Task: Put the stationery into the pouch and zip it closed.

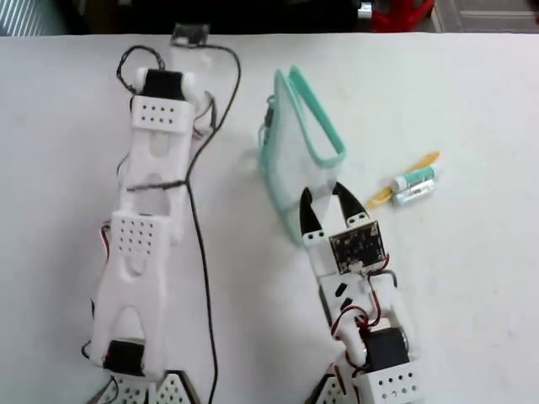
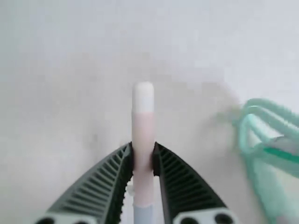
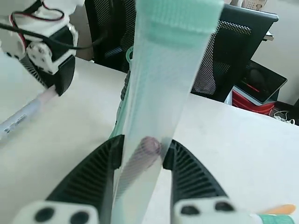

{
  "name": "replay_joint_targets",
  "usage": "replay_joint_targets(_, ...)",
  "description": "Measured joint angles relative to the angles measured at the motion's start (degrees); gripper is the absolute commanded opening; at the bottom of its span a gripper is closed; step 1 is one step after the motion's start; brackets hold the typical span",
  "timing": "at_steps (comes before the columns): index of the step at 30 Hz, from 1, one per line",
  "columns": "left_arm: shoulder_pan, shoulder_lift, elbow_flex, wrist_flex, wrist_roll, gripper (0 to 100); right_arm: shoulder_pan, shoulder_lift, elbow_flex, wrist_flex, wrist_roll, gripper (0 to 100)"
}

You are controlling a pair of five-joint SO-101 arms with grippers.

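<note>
A clear pouch (image 1: 295, 143) with a mint-green edge stands on its side in the middle of the table, its mouth facing the far-right side. My right gripper (image 1: 328, 195) is shut on the pouch's near end; in the right wrist view its jaws pinch the pouch (image 3: 163, 70) and a dark pinkish item shows through the wall. My left gripper (image 2: 142, 158) is shut on a pale pink and white pen (image 2: 143, 121), left of the pouch (image 2: 266, 140). The pen (image 3: 25, 114) also juts from the left arm (image 3: 51, 60) in the right wrist view.
A white and green glue stick (image 1: 413, 178), a second white tube (image 1: 414, 193) and a yellow item (image 1: 425, 160) lie right of the pouch. The left arm (image 1: 156, 151) stretches toward the far edge, with a black cable (image 1: 202, 252) beside it. Office chairs stand beyond the table.
</note>
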Motion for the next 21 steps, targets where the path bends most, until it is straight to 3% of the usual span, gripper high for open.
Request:
replay_joint_targets(5, 6.5, -10.5, -9.2, 0.2, -0.1, 2, 0.0, 0.0, 0.1, 0.0, 0.0, 1.9)
replay_joint_targets(14, 13.5, -30.7, -10.2, -2.5, 7.7, 2, 0.0, 0.0, 0.1, 0.0, 0.0, 1.9)
replay_joint_targets(21, 22.4, -41.3, -10.3, -3.7, 7.2, 2, 0.0, 0.0, 0.3, 0.0, 0.0, 1.9)
